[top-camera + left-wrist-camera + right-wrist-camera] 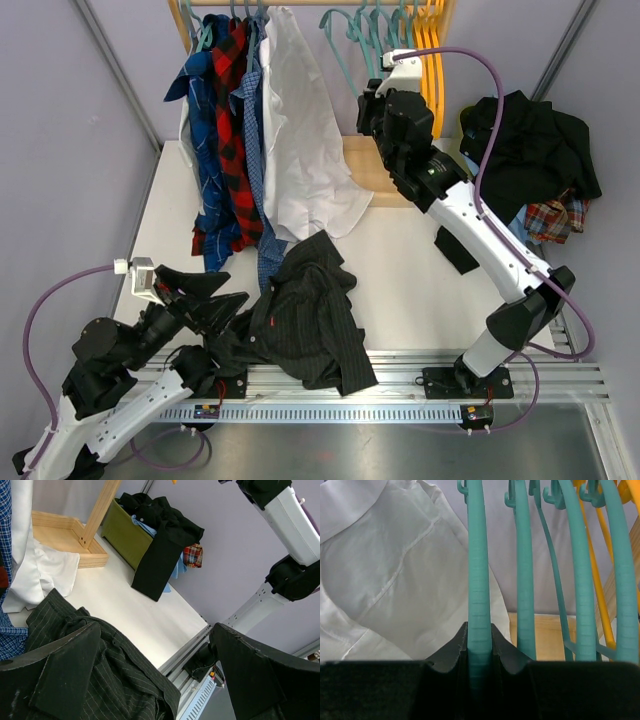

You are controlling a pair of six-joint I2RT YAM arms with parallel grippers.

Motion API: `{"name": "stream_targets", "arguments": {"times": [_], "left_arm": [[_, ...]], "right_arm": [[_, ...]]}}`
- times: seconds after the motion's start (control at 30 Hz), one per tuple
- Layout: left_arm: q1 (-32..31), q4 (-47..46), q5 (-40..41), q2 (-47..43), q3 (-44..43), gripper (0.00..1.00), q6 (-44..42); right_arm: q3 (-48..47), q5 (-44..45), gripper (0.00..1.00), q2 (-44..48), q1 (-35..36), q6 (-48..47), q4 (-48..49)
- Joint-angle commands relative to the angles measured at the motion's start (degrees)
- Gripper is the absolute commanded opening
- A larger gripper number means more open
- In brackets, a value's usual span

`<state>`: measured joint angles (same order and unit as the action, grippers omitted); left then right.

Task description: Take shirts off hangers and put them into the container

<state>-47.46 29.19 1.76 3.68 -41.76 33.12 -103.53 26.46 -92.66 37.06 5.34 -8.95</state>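
Loose shirt (310, 320) on table (400, 280), container (125, 540) far right

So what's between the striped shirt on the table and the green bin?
Bare tabletop, plus a black shirt trailing from the bin; left wrist view shows it.

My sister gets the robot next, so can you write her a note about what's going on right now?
Left gripper: open, over the dark grey shirt, which lies crumpled near the table edge, off its hanger.
Right gripper: shut on a bare teal hanger up at the rack.
Done: black shirt and brown-red plaid shirt are piled in the green container.
Left: bin the grey shirt, then the white shirt, blue plaid, red-black plaid and blue check, all hanging.
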Motion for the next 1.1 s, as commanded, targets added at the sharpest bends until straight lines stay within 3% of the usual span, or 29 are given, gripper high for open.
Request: {"name": "stream_targets", "arguments": {"times": [0.0,0.23,0.37,0.43,0.47,0.5,0.53,0.63,0.8,0.93,1.07], "left_arm": [[0.0,-0.8,0.2,-1.2,-1.2,0.99,0.7],[0.0,-0.2,0.4,-1.7,-1.5,0.99,0.9],[0.0,0.5,0.6,-1.8,-1.8,0.99,0.8],[0.0,0.7,0.7,-2.1,-1.9,0.99,0.8],[0.0,0.9,0.8,-2.3,-2.1,0.99,0.9],[0.0,1.0,0.9,-2.5,-2.1,0.99,0.9],[0.0,1.0,1.0,-2.5,-2.1,0.99,0.9],[0.0,1.3,1.0,-2.5,-2.0,0.99,1.1],[0.0,1.9,1.1,-2.6,-2.1,0.99,1.5],[0.0,2.1,1.2,-3.2,-1.0,0.99,2.5],[0.0,1.9,1.1,-3.3,0.0,0.99,3.4]], "right_arm": [[-4.5,2.1,0.0,-1.8,-0.8,0.7,-1.0],[-3.1,0.9,0.01,-2.0,-0.8,2.0,-1.6],[1.5,-2.8,0.5,1.4,-0.8,3.7,-1.4],[6.8,-4.7,0.62,4.1,-0.2,5.1,-0.9],[8.9,-4.7,0.72,6.9,0.4,5.5,-0.7],[11.1,-4.4,0.9,8.4,2.3,6.1,-0.6],[15.9,-3.9,0.96,9.9,3.8,6.3,-0.5],[26.5,2.4,0.99,17.1,12.3,6.8,1.6],[41.7,5.9,0.99,19.6,24.7,14.9,3.1],[46.5,8.5,1.0,13.6,32.1,21.5,4.0],[45.3,7.6,0.99,4.5,35.1,26.5,3.5]]}}
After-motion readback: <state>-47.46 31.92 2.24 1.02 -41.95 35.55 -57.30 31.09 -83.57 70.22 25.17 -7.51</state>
